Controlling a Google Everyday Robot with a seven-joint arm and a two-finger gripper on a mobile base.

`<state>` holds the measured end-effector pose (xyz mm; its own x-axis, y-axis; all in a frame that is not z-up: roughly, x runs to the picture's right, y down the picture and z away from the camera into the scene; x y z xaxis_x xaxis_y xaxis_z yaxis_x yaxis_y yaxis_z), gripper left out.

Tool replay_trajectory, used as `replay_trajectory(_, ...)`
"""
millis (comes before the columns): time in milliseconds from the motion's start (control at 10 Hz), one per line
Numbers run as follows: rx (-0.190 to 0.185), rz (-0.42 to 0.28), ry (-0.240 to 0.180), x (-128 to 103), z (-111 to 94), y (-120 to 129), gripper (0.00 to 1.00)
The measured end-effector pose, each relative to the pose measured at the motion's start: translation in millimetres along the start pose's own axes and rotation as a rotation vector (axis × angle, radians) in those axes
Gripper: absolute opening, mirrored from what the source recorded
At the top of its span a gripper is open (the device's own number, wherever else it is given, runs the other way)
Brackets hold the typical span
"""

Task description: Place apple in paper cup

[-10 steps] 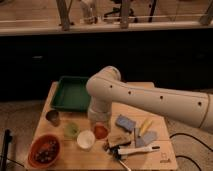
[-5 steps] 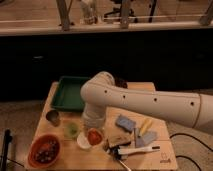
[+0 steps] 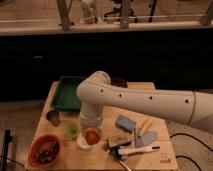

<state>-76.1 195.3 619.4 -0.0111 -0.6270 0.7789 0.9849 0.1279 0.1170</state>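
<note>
We see the big white arm point(image 3: 135, 100) reach down over the wooden bench point(image 3: 155, 155). Its end effector point(image 3: 90, 131) points down just above the apple point(image 3: 92, 136). The end effector is holding the apple. The apple hangs in the air over the paper cup point(image 3: 82, 143). A pale green cup point(image 3: 73, 130) stands just beside it, and a bowl point(image 3: 44, 150) is to the left. A green tray point(image 3: 65, 95) lies behind.

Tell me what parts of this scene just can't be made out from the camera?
- Gripper: camera view; the white arm's wrist covers its fingers.
- Paper cup: the apple and wrist hide most of it.
- Bowl contents: too blurred to name.
</note>
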Motion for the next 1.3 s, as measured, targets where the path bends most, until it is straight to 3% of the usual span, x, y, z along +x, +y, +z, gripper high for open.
replay_trajectory(700, -0.008, -0.021, -0.016, 8, 6, -14, 0.01)
replay_trajectory(900, -0.006, -0.017, -0.024, 11, 6, -15, 0.14)
replay_trajectory(1300, -0.011, -0.025, -0.040, 16, 7, -21, 0.56)
